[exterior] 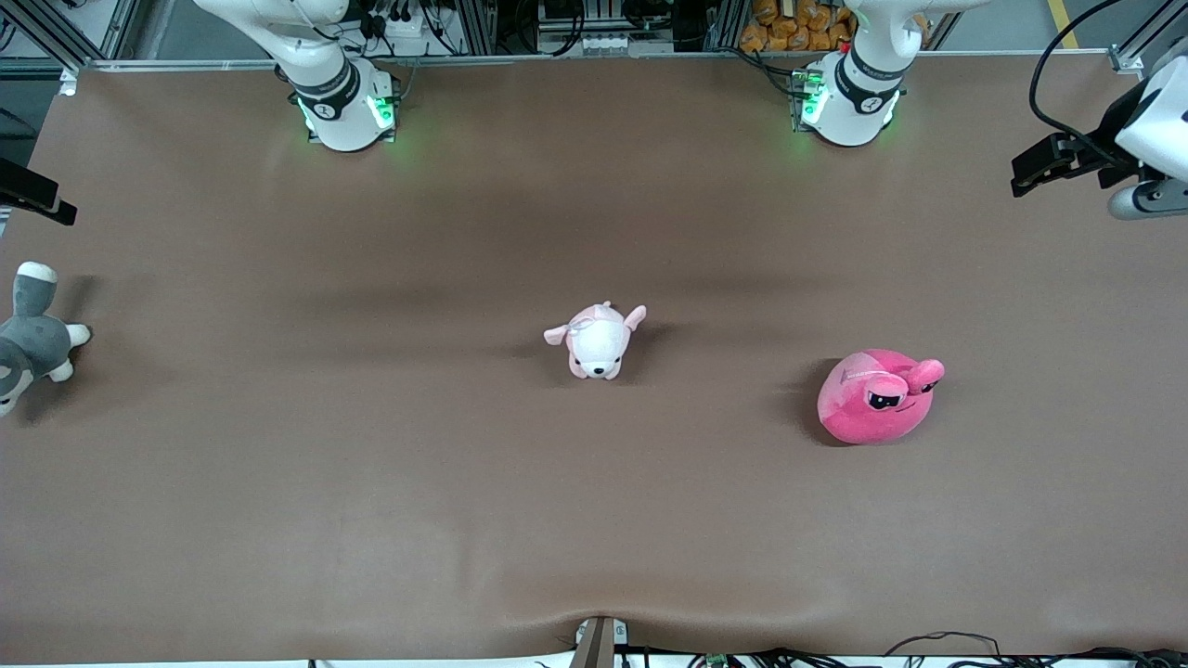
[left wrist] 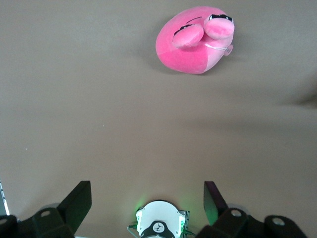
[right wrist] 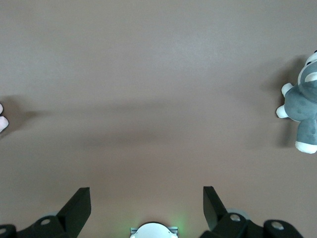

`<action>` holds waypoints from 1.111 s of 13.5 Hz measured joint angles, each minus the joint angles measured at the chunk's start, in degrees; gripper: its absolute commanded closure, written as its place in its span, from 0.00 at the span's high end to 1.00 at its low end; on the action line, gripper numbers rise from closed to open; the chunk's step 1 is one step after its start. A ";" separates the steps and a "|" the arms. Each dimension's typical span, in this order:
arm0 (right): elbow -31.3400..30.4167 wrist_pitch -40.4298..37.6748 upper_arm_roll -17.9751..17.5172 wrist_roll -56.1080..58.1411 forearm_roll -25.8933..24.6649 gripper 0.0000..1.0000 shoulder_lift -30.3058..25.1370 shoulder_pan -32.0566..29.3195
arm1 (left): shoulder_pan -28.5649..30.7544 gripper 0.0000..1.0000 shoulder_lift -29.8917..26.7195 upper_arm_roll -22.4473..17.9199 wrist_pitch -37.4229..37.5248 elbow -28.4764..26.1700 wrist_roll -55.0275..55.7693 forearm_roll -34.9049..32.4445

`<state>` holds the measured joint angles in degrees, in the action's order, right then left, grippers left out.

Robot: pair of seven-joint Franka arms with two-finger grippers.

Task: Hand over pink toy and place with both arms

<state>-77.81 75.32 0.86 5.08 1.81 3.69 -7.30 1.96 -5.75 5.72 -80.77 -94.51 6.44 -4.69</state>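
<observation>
Left hand (left wrist: 145, 208) hangs high over the brown surface (exterior: 371, 482), fingers spread wide, nothing between them. Right hand (right wrist: 146, 208) likewise, jaws wide apart and empty above bare cloth; this arm waits while the left one moves. Out from there: the pink toy (exterior: 878, 395) sits on the surface toward the left arm's end, eye stalks up. The pale pink-and-white plush dog (exterior: 599, 340) lies near the middle, well apart from it. The grey-and-white plush animal (exterior: 30, 338) sprawls at the edge of the right arm's end.
</observation>
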 measured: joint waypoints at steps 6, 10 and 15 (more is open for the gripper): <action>-1.41 -0.44 -0.06 0.00 0.03 1.00 0.43 0.02 | 0.03 1.00 0.02 -0.04 -3.05 -3.25 3.51 0.00; -2.86 -0.53 -0.24 0.03 -2.31 1.00 0.87 0.36 | 0.26 1.00 0.03 -0.09 -5.03 -5.63 7.09 0.00; -3.04 -1.17 -0.48 0.02 -3.98 1.00 1.59 1.78 | 1.49 1.00 0.17 -0.14 -8.52 -8.99 13.31 0.00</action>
<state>-80.85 74.15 0.38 5.10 -2.17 5.27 -5.52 3.45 -5.57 5.59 -89.29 -103.49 19.75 -4.69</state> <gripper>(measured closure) 0.000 0.000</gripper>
